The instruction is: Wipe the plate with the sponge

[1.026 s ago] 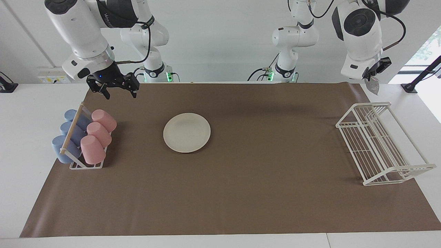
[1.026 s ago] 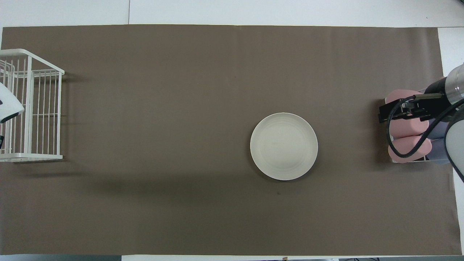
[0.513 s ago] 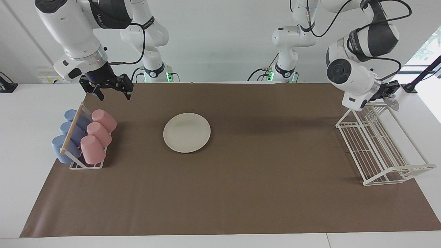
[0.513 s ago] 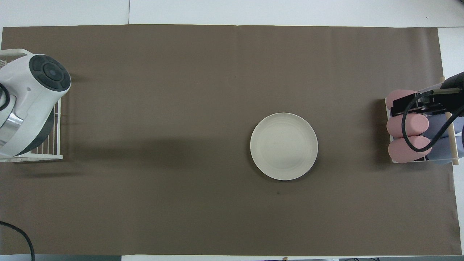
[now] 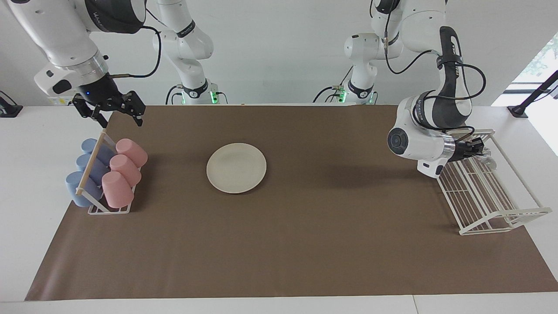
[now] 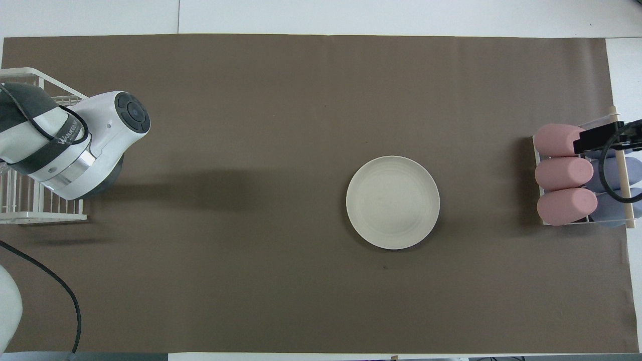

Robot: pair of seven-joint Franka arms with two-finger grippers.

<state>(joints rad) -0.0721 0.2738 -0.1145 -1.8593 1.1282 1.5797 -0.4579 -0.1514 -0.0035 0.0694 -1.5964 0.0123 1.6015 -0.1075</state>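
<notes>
Carry sponge [image 5: 489, 161], pinched in left gripper [image 5: 481, 150] fingers over wire rack [image 5: 501, 218], down into rack, let go; right gripper [image 5: 120, 120] parked wide-fingered above cup rack [image 5: 109, 210].

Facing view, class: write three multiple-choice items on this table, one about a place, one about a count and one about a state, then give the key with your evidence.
1. Where is the plate?
A. in the wire rack
B. on the brown mat, between the cup rack and the wire rack
C. on top of the cups

2. How many pink cups are in the cup rack?
A. two
B. three
C. five

3. The right claw, above the cup rack, is
A. open and holding nothing
B. shut on the plate
C. shut on a pink cup

Key: 1 B, the plate lies flat on the mat, apart from both racks. 2 B, three pink cups lie in a row beside the blue ones. 3 A, its fingers stand apart with nothing between them.
</notes>
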